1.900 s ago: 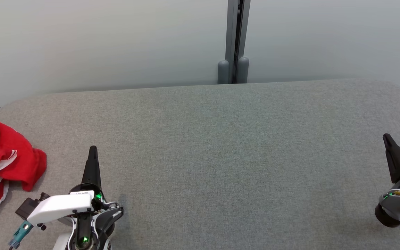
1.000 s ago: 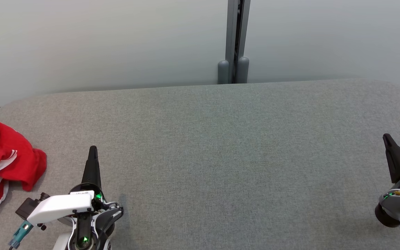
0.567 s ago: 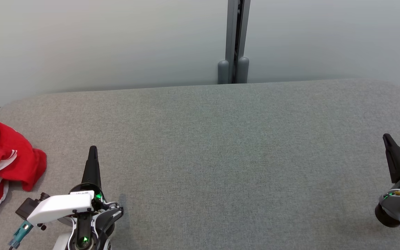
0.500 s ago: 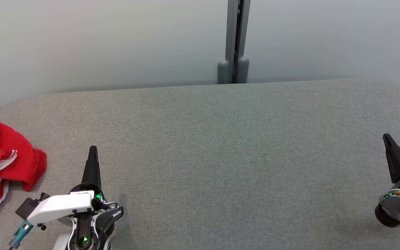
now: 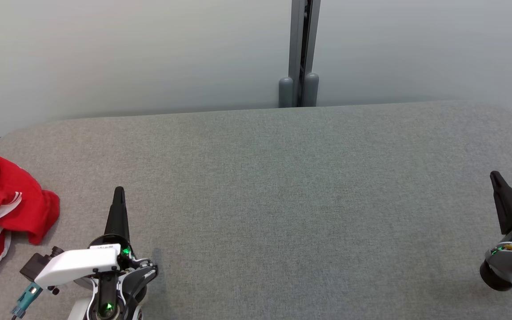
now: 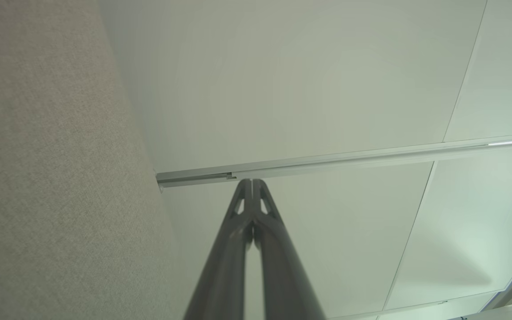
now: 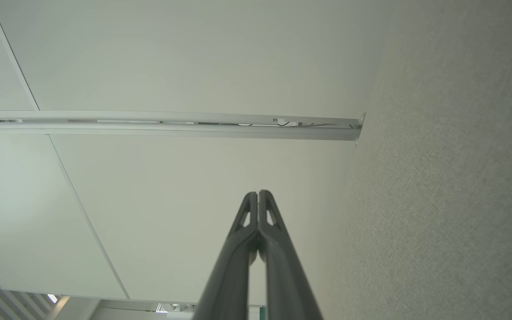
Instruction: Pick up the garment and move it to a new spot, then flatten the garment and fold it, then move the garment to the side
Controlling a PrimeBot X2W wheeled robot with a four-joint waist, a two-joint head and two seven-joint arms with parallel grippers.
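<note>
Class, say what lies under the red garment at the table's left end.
The garment lies crumpled on the grey table, with a white striped part showing below its red folds. Anything beneath the heap is covered and cannot be seen.

Soft, even, bright light; sharp head view, faint shadows, wrist views curved at edges.

Nothing differs from the earlier head views. The red garment (image 5: 16,209), the left gripper (image 5: 119,192) and the right gripper (image 5: 495,177) show no shift on the table (image 5: 282,178), and neither pair of jaws has opened.
</note>
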